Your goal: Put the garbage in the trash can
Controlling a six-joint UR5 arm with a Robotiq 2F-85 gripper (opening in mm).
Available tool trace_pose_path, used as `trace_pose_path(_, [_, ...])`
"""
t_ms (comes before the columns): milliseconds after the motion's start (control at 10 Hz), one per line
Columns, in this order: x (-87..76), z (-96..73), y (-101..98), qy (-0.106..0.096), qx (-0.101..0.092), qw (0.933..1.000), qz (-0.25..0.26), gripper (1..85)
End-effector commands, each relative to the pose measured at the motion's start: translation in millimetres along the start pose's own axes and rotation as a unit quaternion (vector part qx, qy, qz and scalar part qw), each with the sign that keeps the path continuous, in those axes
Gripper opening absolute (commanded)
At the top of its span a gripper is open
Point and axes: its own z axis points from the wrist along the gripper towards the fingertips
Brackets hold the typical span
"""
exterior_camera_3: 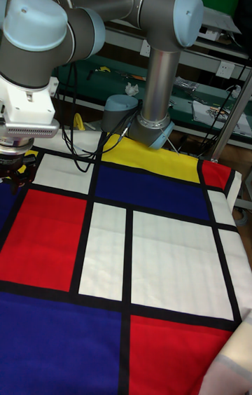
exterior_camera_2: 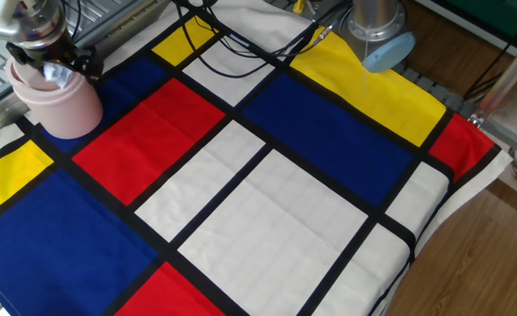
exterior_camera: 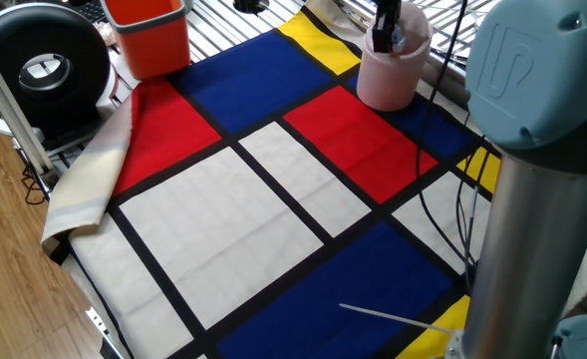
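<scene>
The pale pink trash can [exterior_camera: 386, 78] stands at the far edge of the colour-block cloth, on a blue patch beside a red one. My gripper [exterior_camera: 387, 34] reaches down into its open mouth. In the other fixed view the same trash can [exterior_camera_2: 58, 107] sits at the top left, and the gripper [exterior_camera_2: 53, 72] is at its rim, open around the garbage [exterior_camera_2: 57, 76], a small white-grey crumpled wad between the fingers. The tall fixed view shows only the gripper [exterior_camera_3: 13, 174] at the left edge; the can is out of that frame.
An orange square bin [exterior_camera: 151, 34] stands at the cloth's far left corner, next to a black round device [exterior_camera: 41, 64]. Black cables [exterior_camera_2: 240, 44] run over the yellow and white patches toward the arm's base [exterior_camera_2: 376, 35]. The cloth hangs over the table edge [exterior_camera: 79, 204].
</scene>
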Motion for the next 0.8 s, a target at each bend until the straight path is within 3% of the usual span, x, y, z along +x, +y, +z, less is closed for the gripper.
trace_pose_path(0, [-1.2,-0.5,0.2,-0.003,-0.002,1.0,0.004,79.3])
trace_pose_path(200, [-0.6,-0.2,-1.0,-0.001,-0.001,1.0,0.01,75.7])
trace_pose_path(400, [4.2,-1.9,-12.5,0.007,0.024,0.9997,0.008,72.7])
trace_pose_path(700, [8.6,-3.2,-16.6,0.02,0.033,0.9992,-0.003,74.7])
